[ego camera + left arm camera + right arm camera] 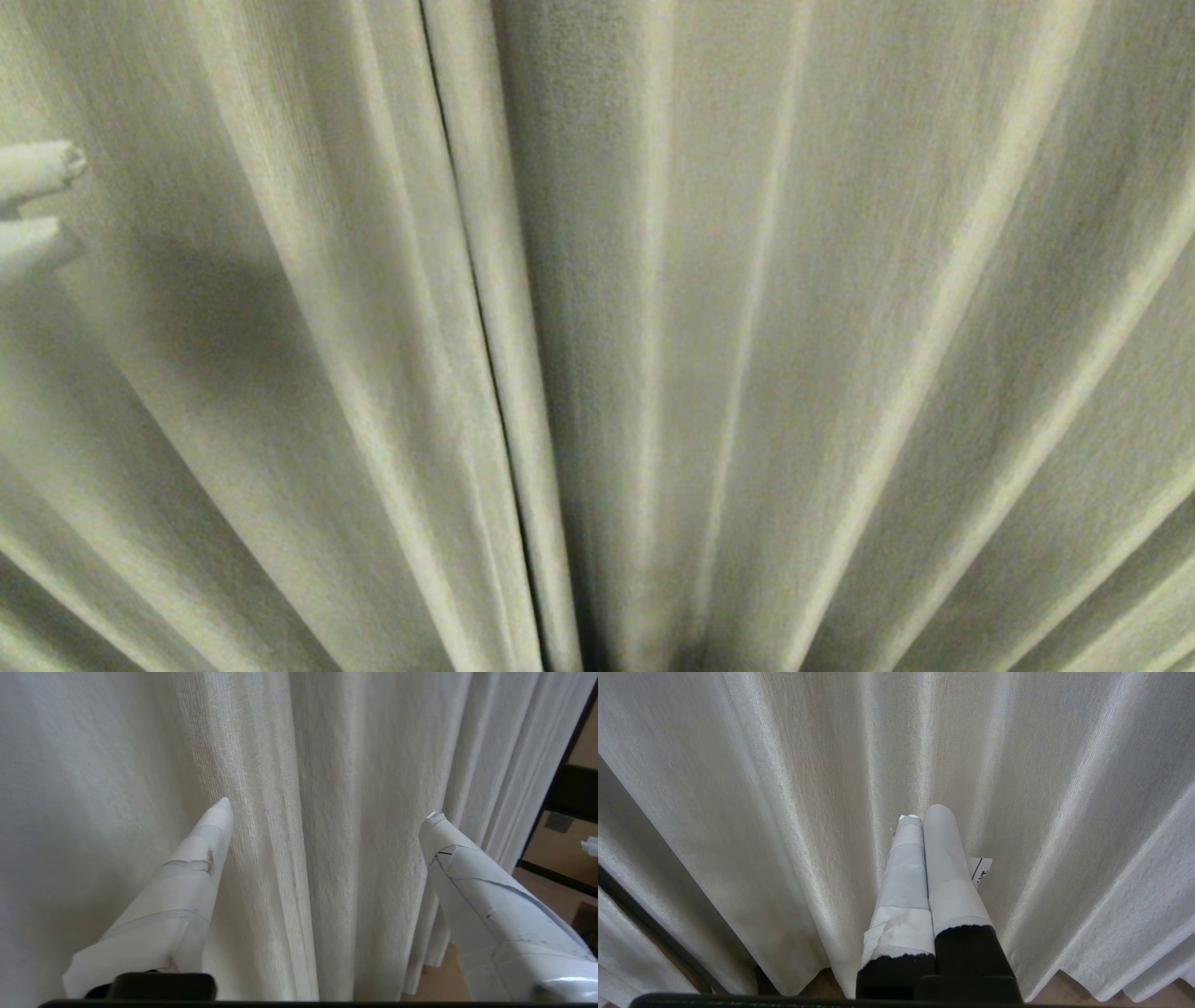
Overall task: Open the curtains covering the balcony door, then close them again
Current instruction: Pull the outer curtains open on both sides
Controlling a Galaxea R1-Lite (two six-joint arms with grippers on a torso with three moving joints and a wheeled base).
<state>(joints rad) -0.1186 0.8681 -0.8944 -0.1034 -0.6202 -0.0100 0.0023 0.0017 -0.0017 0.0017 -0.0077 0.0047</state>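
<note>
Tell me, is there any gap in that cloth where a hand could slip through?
One dark slit runs between two panels of the curtains, left of centre in the head view. Everywhere else the pleats hang packed. The left gripper hovers open at the left edge.

Room edge: brown floor and dark framing

A strip of brown floor [817, 984] shows low in the right wrist view, and more brown floor appears in the left wrist view beside a dark frame [567, 756] that runs upright, then along the floor as a dark strip. Past that frame sits a tan surface [558, 851] bearing 1 small dark square patch [559, 822]. Light is soft and even.
</note>
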